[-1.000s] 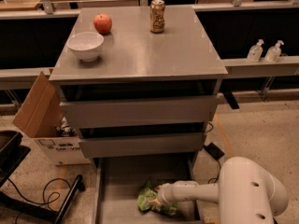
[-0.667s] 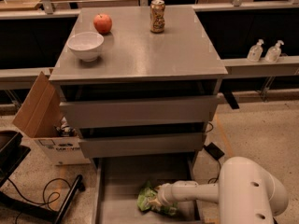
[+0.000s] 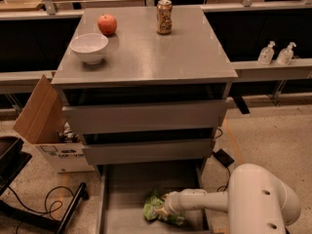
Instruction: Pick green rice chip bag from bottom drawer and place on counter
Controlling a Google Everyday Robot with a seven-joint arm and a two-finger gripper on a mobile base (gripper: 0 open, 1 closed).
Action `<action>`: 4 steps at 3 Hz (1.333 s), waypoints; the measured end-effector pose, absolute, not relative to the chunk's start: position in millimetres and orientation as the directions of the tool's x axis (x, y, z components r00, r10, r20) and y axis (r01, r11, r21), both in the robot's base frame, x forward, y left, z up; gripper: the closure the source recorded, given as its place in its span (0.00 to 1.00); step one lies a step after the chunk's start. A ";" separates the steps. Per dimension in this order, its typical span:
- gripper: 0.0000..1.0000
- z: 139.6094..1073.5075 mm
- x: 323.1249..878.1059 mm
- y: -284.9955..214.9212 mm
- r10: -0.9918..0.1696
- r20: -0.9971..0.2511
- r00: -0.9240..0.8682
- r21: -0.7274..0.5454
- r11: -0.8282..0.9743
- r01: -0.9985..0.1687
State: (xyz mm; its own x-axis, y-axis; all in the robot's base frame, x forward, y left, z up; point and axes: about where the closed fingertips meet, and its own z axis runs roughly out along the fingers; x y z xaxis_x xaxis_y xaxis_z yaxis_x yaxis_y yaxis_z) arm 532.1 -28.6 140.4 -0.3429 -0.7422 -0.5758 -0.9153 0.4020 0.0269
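Down in the long, shallow grey metal bottom drawer (image 3: 126, 186), pulled out at the foot of the cabinet: a crumpled light-green foil snack bag with white patches (image 3: 157, 210), flat on the tray floor towards the right-hand wall, near the lower edge of the view. Reaching in from the right along a white tubular arm (image 3: 207, 201): the gripper (image 3: 167, 206), right up against the bag's right side and touching it. Cannot tell whether closed on the bag or not; tip hidden by the foil. Behind the arm, a rounded white robot body (image 3: 263, 202) at lower right.

Above the tray, two wider grey drawers with flat fronts (image 3: 146, 117), one over the other. On top, the broad flat grey metal bench (image 3: 156, 52), carrying a white bowl (image 3: 89, 47) at front left, a red apple (image 3: 107, 24) just behind it, and a printed drink can (image 3: 164, 16) upright near the back centre. Left of the cabinet, an open brown cardboard box (image 3: 40, 112) on the floor. On a ledge at far right, two small clear pump bottles (image 3: 276, 53) side by side.
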 end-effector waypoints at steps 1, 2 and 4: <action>1.00 140.5 532.1 -28.6 -0.742 -0.576 -0.343 0.027 0.402 -0.915; 1.00 140.5 532.1 -28.6 -0.742 -0.576 -0.343 0.027 0.402 -0.915; 1.00 140.5 532.1 -28.7 -0.742 -0.576 -0.343 0.027 0.402 -0.915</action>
